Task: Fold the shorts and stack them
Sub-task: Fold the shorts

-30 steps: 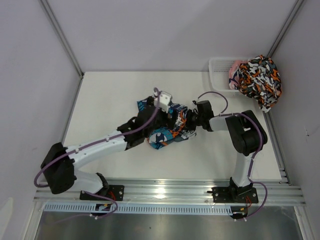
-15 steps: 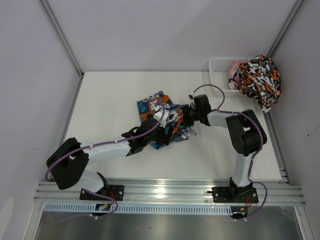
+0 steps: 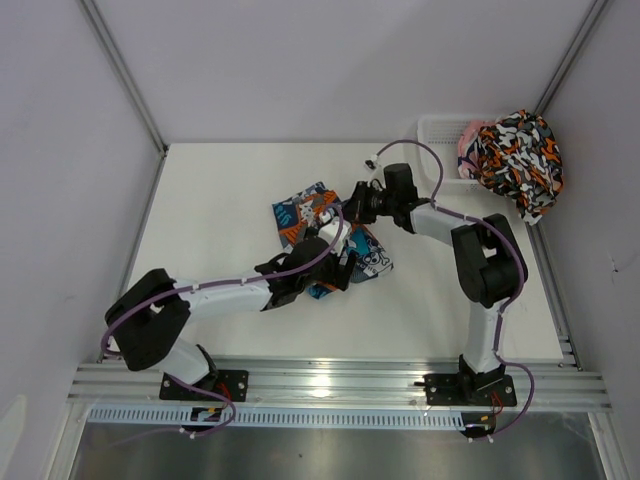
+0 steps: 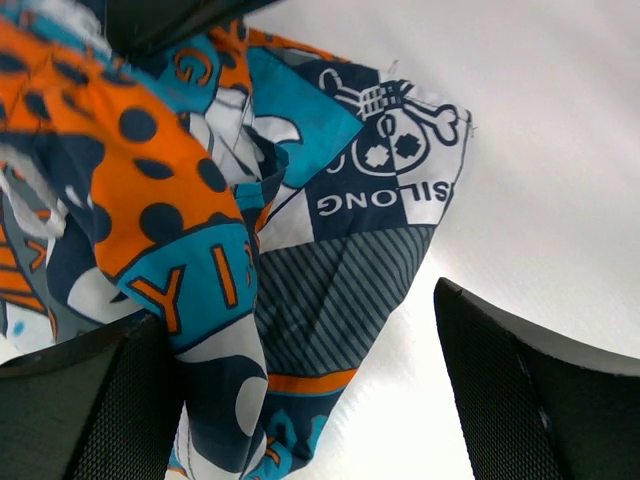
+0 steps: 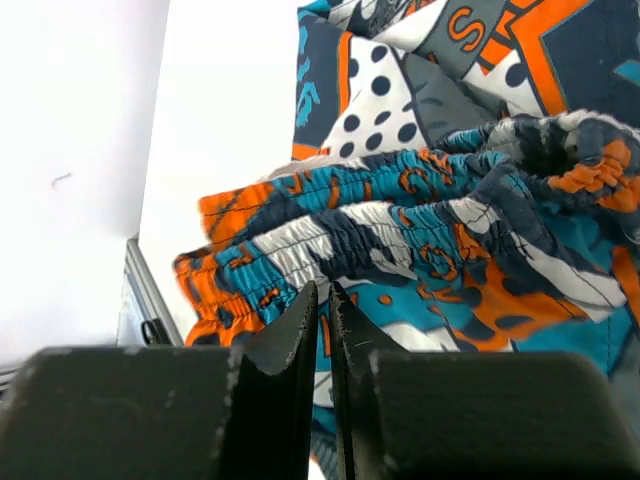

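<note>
Teal shorts look light and floppy, best grabbed by the elastic waistband; left gripper gapes apart, right gripper nearly together, can't tell if pinching.

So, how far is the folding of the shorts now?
Nothing is stacked yet. The teal shorts lie bunched up; the open left gripper hovers over them, the right gripper, jaws nearly together, is at their waistband. The blotched shorts hang over the basket, untouched. Left: fold both, stack.
</note>
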Robot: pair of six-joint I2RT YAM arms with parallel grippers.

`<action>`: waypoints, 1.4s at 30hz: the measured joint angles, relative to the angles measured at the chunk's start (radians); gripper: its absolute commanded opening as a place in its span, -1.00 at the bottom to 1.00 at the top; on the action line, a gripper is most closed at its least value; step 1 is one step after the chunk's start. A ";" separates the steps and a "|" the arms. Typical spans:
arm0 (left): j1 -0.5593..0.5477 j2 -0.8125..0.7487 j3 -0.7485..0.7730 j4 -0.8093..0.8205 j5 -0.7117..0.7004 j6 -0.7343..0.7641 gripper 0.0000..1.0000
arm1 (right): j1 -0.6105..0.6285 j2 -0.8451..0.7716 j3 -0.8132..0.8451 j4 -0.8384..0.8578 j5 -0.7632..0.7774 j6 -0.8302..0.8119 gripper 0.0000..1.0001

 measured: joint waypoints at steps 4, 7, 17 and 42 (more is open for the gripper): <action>-0.027 0.024 0.039 -0.004 -0.030 0.006 0.89 | -0.013 0.038 -0.002 0.014 -0.032 0.011 -0.61; -0.033 0.027 0.043 -0.002 -0.040 0.006 0.89 | -0.019 0.026 -0.051 0.006 -0.018 0.012 -0.11; -0.034 -0.008 -0.006 0.050 -0.030 0.005 0.89 | -0.126 -0.162 -0.274 -0.039 0.001 0.063 0.61; 0.368 -0.088 -0.163 0.147 0.310 -0.404 0.92 | -0.117 -0.227 -0.196 -0.140 -0.021 0.114 0.99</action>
